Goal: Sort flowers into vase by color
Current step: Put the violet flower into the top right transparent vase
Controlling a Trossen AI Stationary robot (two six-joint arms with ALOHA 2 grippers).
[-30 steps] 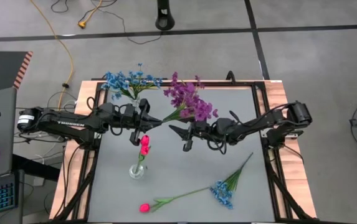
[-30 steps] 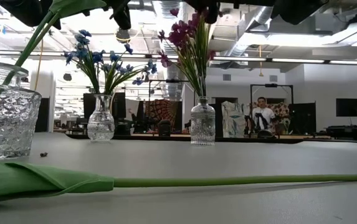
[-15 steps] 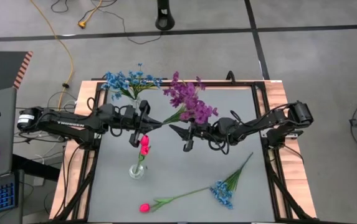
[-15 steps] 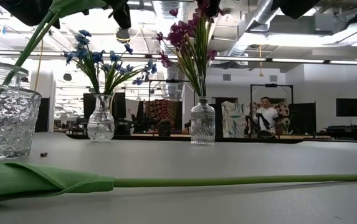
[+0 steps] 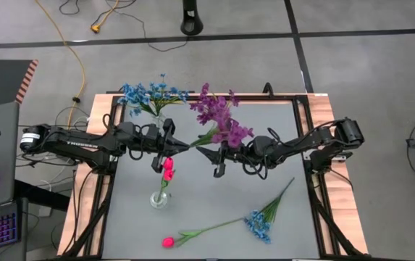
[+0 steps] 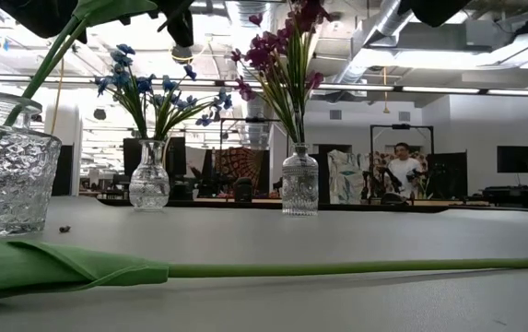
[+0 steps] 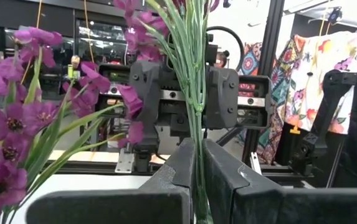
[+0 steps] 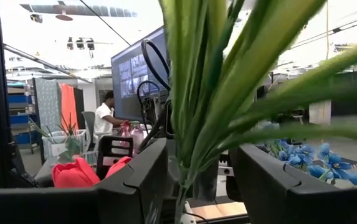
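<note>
Left gripper (image 5: 180,144) seemingly pinching purple stem (image 5: 206,134)

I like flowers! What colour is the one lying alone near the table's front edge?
Pink-red tulip bud, clearest in the high view.

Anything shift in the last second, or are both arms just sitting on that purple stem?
Barely. The purple flowers swung a little toward upright over their vase. The left hand stays shut on the stem; the right hand stays open around it. Blue flowers, tulips and loose stems unchanged.

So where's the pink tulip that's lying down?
In the high view the loose pink tulip lies at the table's near edge, left of the loose blue flowers and below the small vase.
</note>
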